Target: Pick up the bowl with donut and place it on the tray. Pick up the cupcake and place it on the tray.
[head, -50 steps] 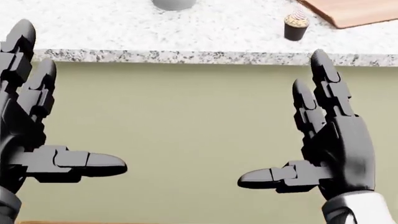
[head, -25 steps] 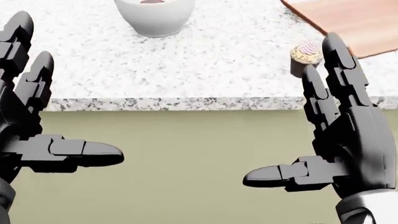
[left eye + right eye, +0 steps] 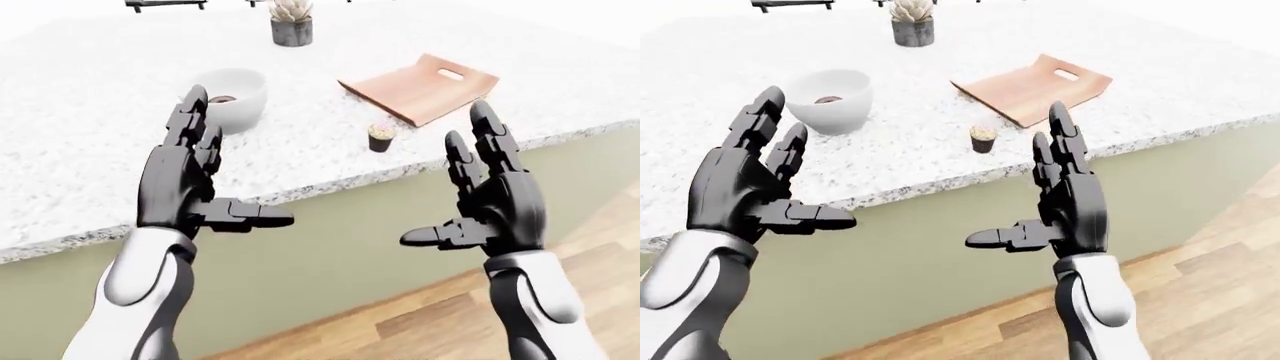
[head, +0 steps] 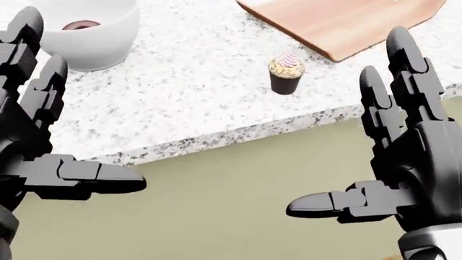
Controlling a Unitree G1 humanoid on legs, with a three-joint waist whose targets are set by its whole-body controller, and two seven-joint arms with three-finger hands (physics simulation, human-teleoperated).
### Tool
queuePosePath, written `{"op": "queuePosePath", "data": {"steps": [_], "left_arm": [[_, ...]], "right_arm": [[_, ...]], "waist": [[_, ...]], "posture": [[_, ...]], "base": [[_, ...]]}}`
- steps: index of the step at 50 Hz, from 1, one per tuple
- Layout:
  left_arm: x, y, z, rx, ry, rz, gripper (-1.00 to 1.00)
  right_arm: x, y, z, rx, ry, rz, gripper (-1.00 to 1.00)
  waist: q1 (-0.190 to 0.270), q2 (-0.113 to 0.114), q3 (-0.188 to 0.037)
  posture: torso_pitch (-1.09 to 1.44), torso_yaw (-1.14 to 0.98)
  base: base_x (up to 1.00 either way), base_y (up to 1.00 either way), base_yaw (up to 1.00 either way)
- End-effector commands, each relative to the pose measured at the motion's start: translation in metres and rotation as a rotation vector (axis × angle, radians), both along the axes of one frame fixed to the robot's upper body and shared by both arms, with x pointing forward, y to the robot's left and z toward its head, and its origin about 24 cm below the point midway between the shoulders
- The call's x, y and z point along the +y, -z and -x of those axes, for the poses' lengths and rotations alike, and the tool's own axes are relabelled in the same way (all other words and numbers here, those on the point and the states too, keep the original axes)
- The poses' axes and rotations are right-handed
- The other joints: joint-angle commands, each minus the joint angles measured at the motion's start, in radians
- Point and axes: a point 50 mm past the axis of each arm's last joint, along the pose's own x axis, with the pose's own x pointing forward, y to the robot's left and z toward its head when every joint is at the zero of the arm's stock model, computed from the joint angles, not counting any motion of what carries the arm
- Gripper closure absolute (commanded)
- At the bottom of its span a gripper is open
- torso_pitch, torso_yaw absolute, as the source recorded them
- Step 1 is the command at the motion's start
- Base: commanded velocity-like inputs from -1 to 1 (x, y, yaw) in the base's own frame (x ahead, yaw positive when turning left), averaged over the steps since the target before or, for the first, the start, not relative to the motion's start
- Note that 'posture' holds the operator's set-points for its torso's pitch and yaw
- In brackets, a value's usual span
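Note:
A white bowl (image 3: 830, 100) with a dark donut (image 3: 826, 99) inside stands on the speckled counter (image 3: 910, 154). To its right a small cupcake (image 4: 286, 71) in a dark cup stands near the counter edge. A wooden tray (image 3: 1030, 88) lies beyond the cupcake, upper right. My left hand (image 3: 780, 176) and right hand (image 3: 1035, 195) are both open, fingers spread, held in the air on the near side of the counter edge and holding nothing.
A potted succulent (image 3: 912, 22) stands at the top of the counter. The counter's olive cabinet face (image 4: 238, 200) drops below the edge. Wood floor (image 3: 1200, 300) shows at the lower right.
The camera has moved: the counter now reaches further down the head view and slants. Bowl and cupcake shifted left and down. Both hands stay open.

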Motion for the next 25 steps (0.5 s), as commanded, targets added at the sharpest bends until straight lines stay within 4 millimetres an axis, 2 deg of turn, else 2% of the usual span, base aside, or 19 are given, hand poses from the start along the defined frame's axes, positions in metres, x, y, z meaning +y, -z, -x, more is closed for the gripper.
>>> {"op": "queuePosePath", "data": {"steps": [1, 6, 7, 10, 11, 13, 16, 17, 18, 19, 20, 22, 25], "left_arm": [[0.004, -0.010, 0.003, -0.067, -0.025, -0.006, -1.00], [0.006, -0.013, 0.005, -0.073, -0.030, -0.011, -1.00], [0.006, -0.015, 0.006, -0.076, -0.031, -0.011, -1.00], [0.006, -0.018, 0.007, -0.082, -0.033, -0.012, -1.00], [0.006, -0.019, 0.007, -0.083, -0.033, -0.012, -1.00], [0.006, -0.021, 0.007, -0.086, -0.035, -0.014, -1.00], [0.006, -0.020, 0.007, -0.086, -0.037, -0.015, -1.00], [0.006, -0.020, 0.006, -0.087, -0.037, -0.015, -1.00], [0.008, -0.022, 0.007, -0.091, -0.041, -0.007, -1.00], [0.008, -0.021, 0.007, -0.091, -0.041, -0.006, -1.00], [0.008, -0.021, 0.007, -0.091, -0.040, -0.007, -1.00], [0.008, -0.019, 0.006, -0.088, -0.038, -0.003, -1.00], [0.009, -0.021, 0.006, -0.090, -0.039, 0.001, -1.00]], "right_arm": [[0.005, -0.012, 0.004, -0.075, -0.029, 0.002, -1.00], [0.006, -0.010, 0.004, -0.066, -0.023, 0.015, -1.00], [0.006, -0.009, 0.003, -0.065, -0.023, 0.017, -1.00], [0.005, -0.007, 0.002, -0.063, -0.022, 0.017, -1.00], [0.004, -0.006, 0.001, -0.064, -0.021, 0.017, -1.00], [0.003, -0.006, 0.000, -0.065, -0.020, 0.015, -1.00], [0.003, -0.006, 0.000, -0.068, -0.019, 0.017, -1.00], [0.002, -0.005, 0.000, -0.067, -0.017, 0.017, -1.00], [0.003, -0.006, 0.000, -0.067, -0.018, 0.018, -1.00], [0.003, -0.008, 0.000, -0.069, -0.020, 0.018, -1.00], [0.004, -0.009, 0.000, -0.070, -0.021, 0.019, -1.00], [0.003, -0.007, 0.000, -0.071, -0.018, 0.018, -1.00], [0.002, -0.009, 0.001, -0.072, -0.012, 0.019, -1.00]], "waist": [[0.003, 0.001, -0.018], [-0.003, 0.013, -0.021], [-0.005, 0.015, -0.040], [-0.012, 0.024, -0.014], [-0.015, 0.027, 0.002], [-0.016, 0.038, 0.009], [-0.024, 0.074, 0.015], [-0.024, 0.095, 0.011], [-0.018, 0.133, -0.006], [-0.011, 0.112, 0.013], [-0.022, 0.114, 0.015], [-0.009, 0.102, -0.003], [-0.001, 0.078, -0.003]], "posture": [[0.00, 0.00], [0.00, 0.00], [0.00, 0.00], [0.00, 0.00], [0.00, 0.00], [0.00, 0.00], [0.00, 0.00], [0.00, 0.00], [0.00, 0.00], [0.00, 0.00], [0.00, 0.00], [0.00, 0.00], [0.00, 0.00]], "base": [[0.00, 0.00, 0.00], [0.00, 0.00, 0.00], [0.05, 0.00, 0.00], [0.22, 0.00, 0.00], [0.48, 0.00, 0.00], [0.50, 0.00, 0.00], [0.50, 0.00, 0.00], [0.51, 0.00, 0.00], [0.51, 0.00, 0.00], [0.50, 0.00, 0.00], [0.50, 0.00, 0.00], [0.50, 0.00, 0.00], [0.51, 0.00, 0.00]]}}
